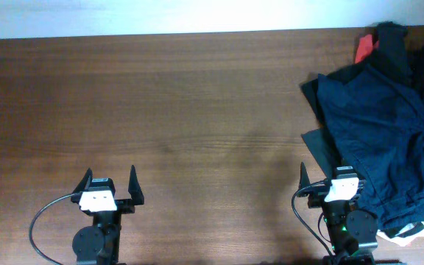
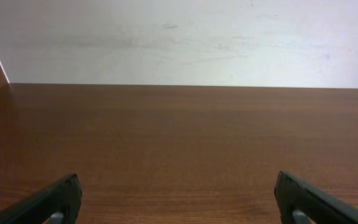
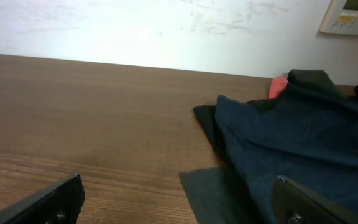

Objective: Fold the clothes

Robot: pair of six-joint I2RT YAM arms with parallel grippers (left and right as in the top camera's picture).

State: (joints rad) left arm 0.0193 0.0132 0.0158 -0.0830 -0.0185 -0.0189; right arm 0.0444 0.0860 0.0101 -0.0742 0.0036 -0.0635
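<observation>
A dark navy garment lies crumpled on top of a pile of clothes at the right side of the table; it also shows in the right wrist view. Black pieces and a red piece stick out at the back of the pile, and a bit of white at the front. My right gripper is open at the near edge, its right finger over the pile's near-left edge, holding nothing. My left gripper is open and empty at the near left, far from the clothes.
The brown wooden table stretches between the arms. A white wall runs behind its far edge. A wall control panel hangs at the upper right of the right wrist view.
</observation>
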